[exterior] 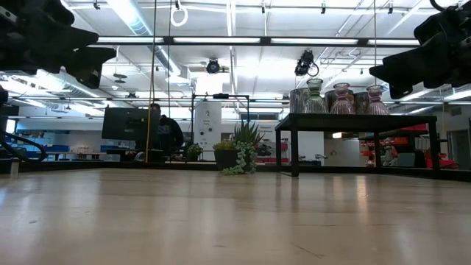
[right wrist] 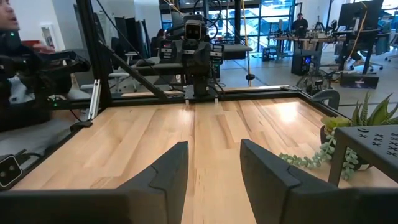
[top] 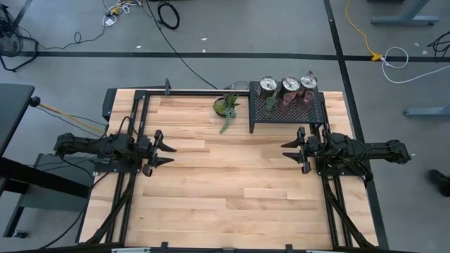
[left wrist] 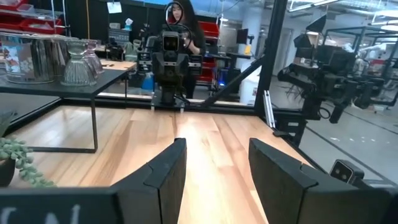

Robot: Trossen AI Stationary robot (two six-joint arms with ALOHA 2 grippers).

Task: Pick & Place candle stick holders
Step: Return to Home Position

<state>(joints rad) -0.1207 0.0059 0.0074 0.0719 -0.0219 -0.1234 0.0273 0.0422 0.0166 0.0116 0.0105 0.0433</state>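
Note:
The candle stick holders stand on top of the black mesh rack (top: 287,109) at the table's far right. Three shiny silver cups (top: 289,86) form the far row; the smaller glass ones, an olive-green one (top: 271,102) and two pink ones (top: 297,98), form the near row. They also show in the low view (exterior: 342,98) and the left wrist view (left wrist: 78,62). My left gripper (top: 169,152) is open and empty at the table's left. My right gripper (top: 287,152) is open and empty at the right, just on the near side of the rack.
A small green potted plant (top: 226,107) stands left of the rack at the far edge. The wooden table top (top: 232,190) lies bare between the two grippers and toward the near edge. A person shows in the room beyond (left wrist: 180,18).

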